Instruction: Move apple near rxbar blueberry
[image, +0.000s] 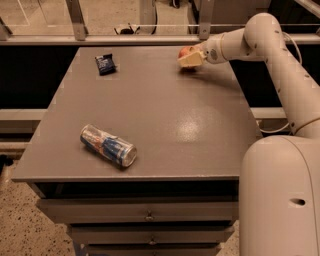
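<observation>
The red apple sits on the grey table near its far right corner. Only its upper left part shows, the rest is hidden behind my gripper. My gripper is right at the apple, low over the table, reaching in from the right on the white arm. The rxbar blueberry, a small dark blue wrapper with white print, lies flat at the far left of the table, well apart from the apple.
A silver-and-blue drink can lies on its side near the front left of the table. The robot's white body stands at the front right corner. A rail and dark gaps run behind the table. Drawers sit below the tabletop.
</observation>
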